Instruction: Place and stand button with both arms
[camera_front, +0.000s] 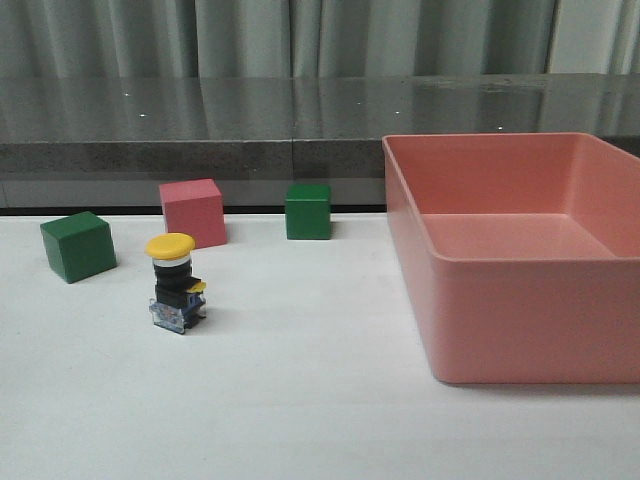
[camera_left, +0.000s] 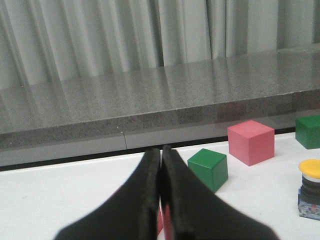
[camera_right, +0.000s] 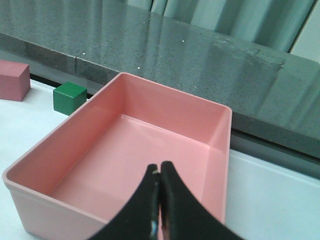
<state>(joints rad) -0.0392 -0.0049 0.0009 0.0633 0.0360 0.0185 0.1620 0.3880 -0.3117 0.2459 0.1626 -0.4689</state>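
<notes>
— Nearest us is bare white table (camera_front: 330, 420), then the button (camera_front: 175, 283), standing upright on its contact block with the yellow cap on top, toward the table's left edge. Why would it sit there alone?

— My guess: it has clear room on every side, so nothing can knock it over. The pink cube (camera_front: 194, 212) is just behind it, not touching; one green cube (camera_front: 78, 245) sits nearer the left edge and another green cube (camera_front: 308, 210) lies along the far edge.

— And the pink bin (camera_front: 520, 300)?

— Fills the right side, well apart from the button, and looks empty (at least the part of its floor we can see).

— What about the arms?

— Neither shows in the front view. The left gripper (camera_left: 160, 200) has its jaws pressed together on nothing, hanging off to the left of the cubes, with the button at the edge of its view. The right gripper (camera_right: 159, 200) is likewise pressed together, holding nothing, held back on the near side of the bin, pointing toward it.

— So the job looks done?

— I'd judge so: button standing, both grippers clear of it.
</notes>
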